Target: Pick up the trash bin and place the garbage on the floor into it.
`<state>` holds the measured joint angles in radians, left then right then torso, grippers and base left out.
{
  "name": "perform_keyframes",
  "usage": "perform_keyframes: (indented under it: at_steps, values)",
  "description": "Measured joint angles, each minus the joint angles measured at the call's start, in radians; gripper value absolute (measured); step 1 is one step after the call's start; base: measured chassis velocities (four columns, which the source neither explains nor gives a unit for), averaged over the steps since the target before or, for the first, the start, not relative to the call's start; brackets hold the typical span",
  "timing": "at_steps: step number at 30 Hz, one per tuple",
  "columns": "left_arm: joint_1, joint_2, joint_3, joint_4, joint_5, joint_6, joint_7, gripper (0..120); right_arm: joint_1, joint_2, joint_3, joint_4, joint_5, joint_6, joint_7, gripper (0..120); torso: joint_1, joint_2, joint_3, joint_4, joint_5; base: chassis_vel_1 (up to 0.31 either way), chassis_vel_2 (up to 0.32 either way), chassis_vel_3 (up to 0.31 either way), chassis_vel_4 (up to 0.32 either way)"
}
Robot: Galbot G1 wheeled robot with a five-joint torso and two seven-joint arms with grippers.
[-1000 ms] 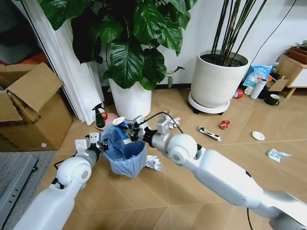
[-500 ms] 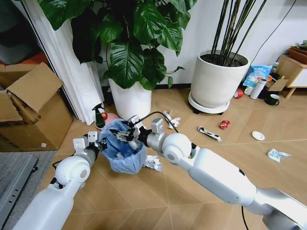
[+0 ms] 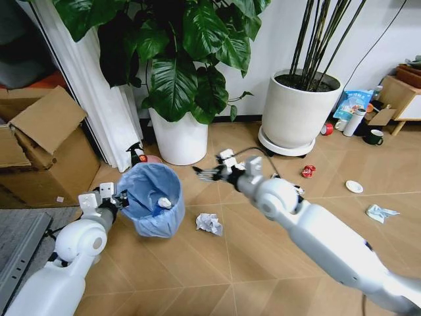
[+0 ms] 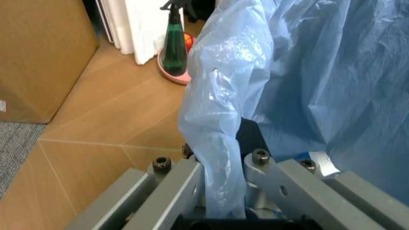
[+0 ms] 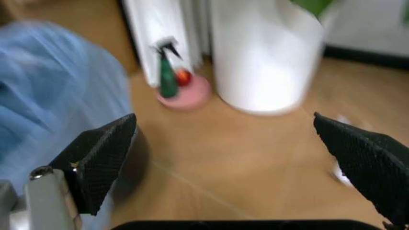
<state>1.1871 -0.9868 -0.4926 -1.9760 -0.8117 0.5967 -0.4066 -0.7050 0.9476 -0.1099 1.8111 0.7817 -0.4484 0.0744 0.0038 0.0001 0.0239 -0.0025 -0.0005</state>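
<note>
The trash bin (image 3: 150, 205), lined with a light-blue bag, is at the left on the floor (image 3: 217, 263). My left gripper (image 3: 116, 198) is shut on its near rim; the left wrist view shows the gripper (image 4: 221, 163) clamping the bag (image 4: 319, 72). A white piece of garbage (image 3: 164, 203) lies inside the bin. My right gripper (image 3: 207, 173) hovers open and empty to the bin's right, its fingers (image 5: 102, 153) wide apart. Crumpled white paper (image 3: 209, 224), a red scrap (image 3: 307, 171), a white disc (image 3: 354, 186) and a teal tissue (image 3: 380, 212) lie scattered on the tiles.
Two big white planters (image 3: 179, 138) (image 3: 299, 112) stand behind. A green spray bottle (image 3: 136, 155) sits by the bin. Cardboard boxes (image 3: 46, 151) and a grey mat (image 3: 20, 250) are at the left. A mug (image 3: 374, 136) and a low shelf (image 3: 404, 95) are far right.
My right gripper came out of the bin and swung right, now open and empty. A white piece now lies in the bin. The left arm shifted the bin leftward.
</note>
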Motion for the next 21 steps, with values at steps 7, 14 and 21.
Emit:
perform_keyframes:
  at_steps: [7, 14, 21]
  values:
    - [0.058, -0.004, -0.027, -0.040, 0.041, -0.012, -0.001, 0, -0.236, -0.018, 0.162, 0.011, -0.131, 0.026, -0.045, 100, 0.000, 0.000, 0.000, 0.0001, 0.0001, 0.000, 0.000, 0.000, 0.000]
    - [0.079, -0.015, -0.044, -0.046, 0.065, -0.017, -0.001, 0, -0.319, -0.024, 0.228, 0.030, -0.175, 0.038, -0.072, 100, 0.000, 0.000, 0.000, 0.0002, 0.0000, 0.000, 0.000, 0.000, 0.000]
    - [0.084, -0.022, -0.058, -0.046, 0.079, -0.020, -0.001, 0, -0.375, -0.026, 0.268, 0.043, -0.204, 0.049, -0.089, 100, 0.000, 0.000, 0.000, 0.0002, -0.0001, -0.064, 0.055, 0.052, -0.061]
